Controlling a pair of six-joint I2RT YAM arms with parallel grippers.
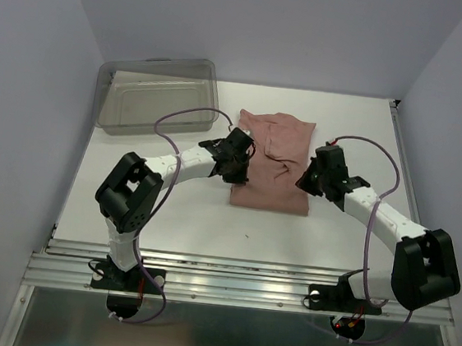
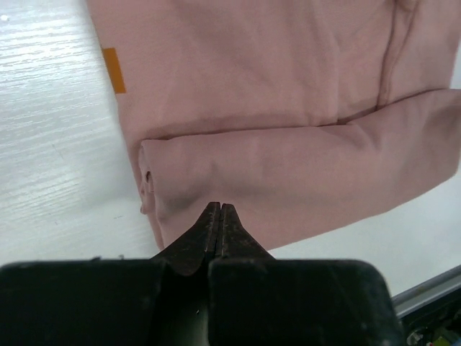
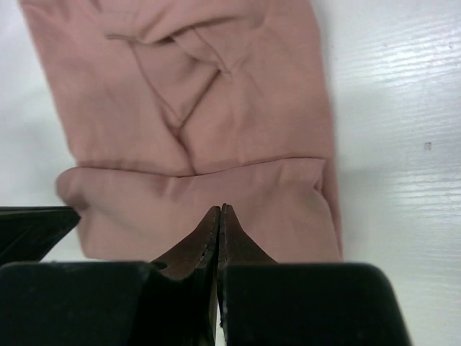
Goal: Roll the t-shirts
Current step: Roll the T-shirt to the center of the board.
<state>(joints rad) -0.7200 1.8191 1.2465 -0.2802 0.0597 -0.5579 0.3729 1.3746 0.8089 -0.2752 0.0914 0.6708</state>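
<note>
One dusty-pink t-shirt on the white counter, folded to a long strip, long axis running away from the arm bases. From above: the left hand sits at the strip's left edge and the right hand at its right edge, so the shirt lies between the two hands, inboard of each. Both are about equally near. Clear grey bin well off beyond the left hand, not involved. Left wrist view: left hand clenched, fingertips pressed together, no cloth visible between them. A turned-over band of the shirt lies crosswise right at the tips, the flat body of the t-shirt ahead of it, and a small orange tag at the cloth's edge, ahead and to the left. Right wrist view: right hand likewise clamped on nothing I can see. The same band runs across just ahead of the tips, with flat t-shirt and a tucked sleeve crease beyond. Judgement: the roll looks barely begun. The next push likely goes forward from both hands along the long axis, both ends of the band advancing evenly or the roll skews.
</note>
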